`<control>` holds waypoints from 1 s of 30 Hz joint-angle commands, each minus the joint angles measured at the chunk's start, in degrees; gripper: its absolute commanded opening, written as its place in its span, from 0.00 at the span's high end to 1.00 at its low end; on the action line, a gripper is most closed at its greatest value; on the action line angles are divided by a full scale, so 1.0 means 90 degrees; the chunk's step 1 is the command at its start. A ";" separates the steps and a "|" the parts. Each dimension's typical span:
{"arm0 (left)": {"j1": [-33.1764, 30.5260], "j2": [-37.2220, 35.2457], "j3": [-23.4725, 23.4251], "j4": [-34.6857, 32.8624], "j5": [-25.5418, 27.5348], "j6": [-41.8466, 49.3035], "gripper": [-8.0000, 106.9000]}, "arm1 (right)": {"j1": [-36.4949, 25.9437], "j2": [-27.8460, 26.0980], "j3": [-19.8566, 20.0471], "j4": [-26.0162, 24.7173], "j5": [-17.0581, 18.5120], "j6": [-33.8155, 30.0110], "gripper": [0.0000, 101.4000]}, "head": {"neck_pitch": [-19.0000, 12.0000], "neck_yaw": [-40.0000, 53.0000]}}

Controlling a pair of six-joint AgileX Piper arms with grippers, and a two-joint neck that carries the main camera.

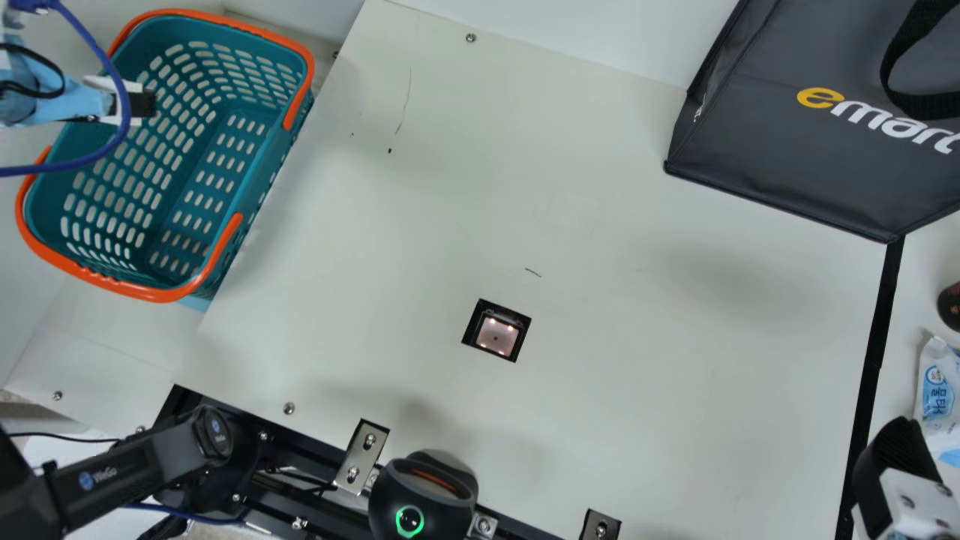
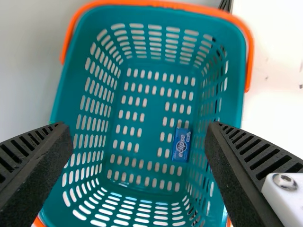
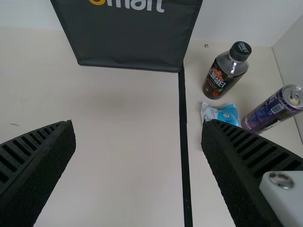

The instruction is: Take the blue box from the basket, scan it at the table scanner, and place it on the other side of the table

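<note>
My left gripper (image 1: 141, 103) hangs over the teal basket (image 1: 259, 176) at the far left in the main view. In the left wrist view the left gripper (image 2: 139, 146) is open, with nothing between its fingers. Below it the small blue box (image 2: 181, 144) lies flat on the bottom of the basket (image 2: 232, 56). The table scanner (image 1: 496, 334) is a lit square window set in the table. At the right edge of the main view is my right gripper (image 1: 896, 450); in the right wrist view the right gripper (image 3: 139, 146) stands open and empty above the table.
A dark bag (image 1: 780, 150) stands at the back right. Beyond a black tape line (image 3: 183, 123) are a bottle (image 3: 225, 71), a blue-white packet (image 3: 220, 113) and a purple can (image 3: 272, 112). A black scanner device (image 1: 424, 495) sits at the near edge.
</note>
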 commanded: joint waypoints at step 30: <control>-0.0452 0.2389 -0.0091 0.0372 -0.0497 0.0194 0.15 | 0.0000 0.0000 0.0000 0.0000 0.0000 0.0000 0.06 | -0.0184 0.0025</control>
